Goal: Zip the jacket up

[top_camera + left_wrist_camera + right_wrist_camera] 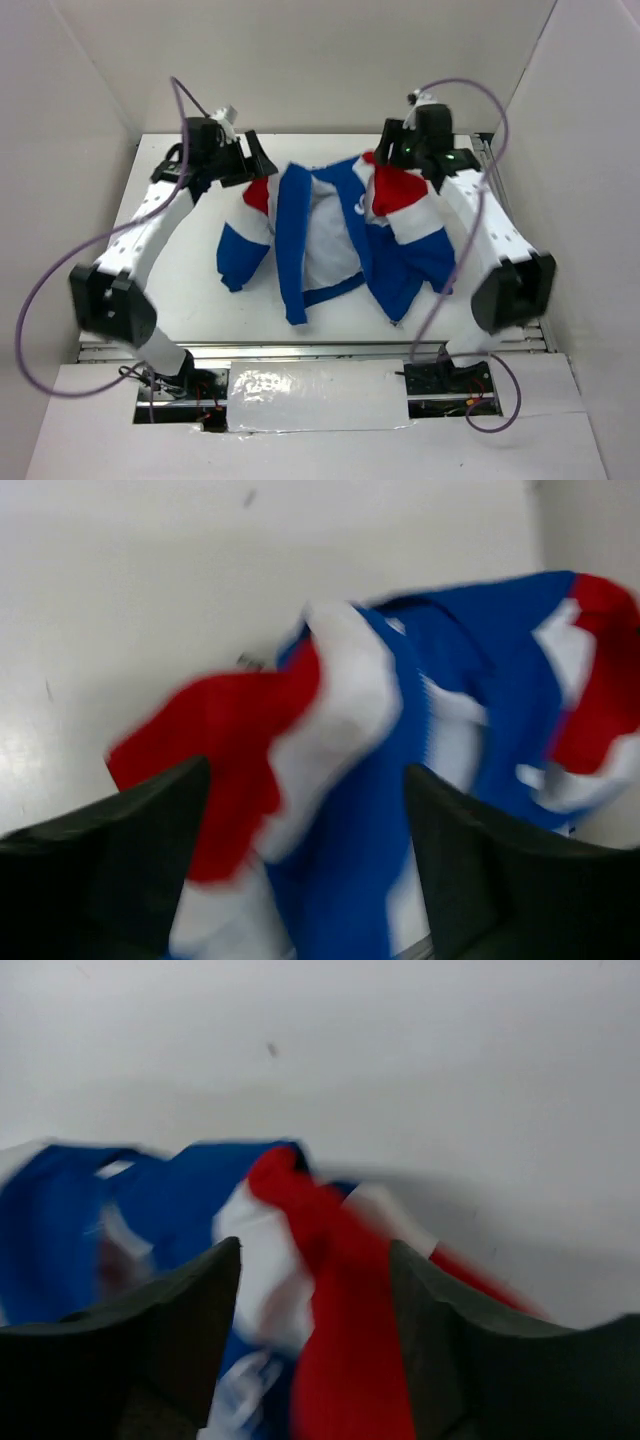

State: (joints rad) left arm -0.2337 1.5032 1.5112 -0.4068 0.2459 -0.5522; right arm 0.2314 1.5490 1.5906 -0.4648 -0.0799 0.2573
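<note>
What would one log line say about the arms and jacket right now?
jacket: unzipped, spread open on table | left gripper: open, above red-and-white shoulder | right gripper: open, above other shoulder | zipping: not begun

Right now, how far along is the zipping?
Nothing looks done yet: the jacket lies open on the table, its front edges well apart. In hand: nothing; the left gripper and the right gripper move above its shoulders, fingers apart with no fabric between them. Left: bring the front edges together, then the whole zip-up.
</note>
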